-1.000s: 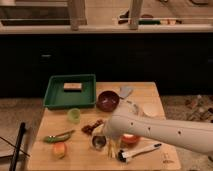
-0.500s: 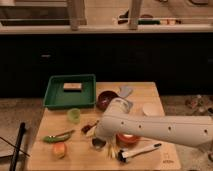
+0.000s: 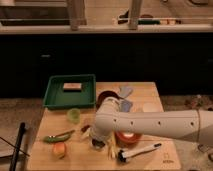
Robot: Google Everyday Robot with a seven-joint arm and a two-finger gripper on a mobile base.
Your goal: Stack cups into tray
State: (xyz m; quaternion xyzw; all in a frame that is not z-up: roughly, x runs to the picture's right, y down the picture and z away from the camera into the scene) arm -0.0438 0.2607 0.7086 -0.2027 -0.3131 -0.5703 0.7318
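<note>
A green tray (image 3: 56, 98) stands at the back left of the wooden table and holds a small tan block (image 3: 73, 86). A small green cup (image 3: 74, 115) stands just in front of the tray. A dark red cup (image 3: 104, 95) sits right of the tray, partly behind my arm. An orange cup (image 3: 127, 139) sits under my white arm, mostly in view. My gripper (image 3: 98, 143) points down at the table's middle front, right of the green cup and left of the orange cup.
A green pepper (image 3: 57, 136) and an orange fruit (image 3: 60, 149) lie at the front left. A white-handled brush (image 3: 140, 151) lies at the front right. A blue-grey object (image 3: 125, 92) and a pale disc (image 3: 149, 107) lie at the back right. A dark counter runs behind.
My arm has barely moved, and the gripper still sits in about the same place. The objects on the table have not moved.
</note>
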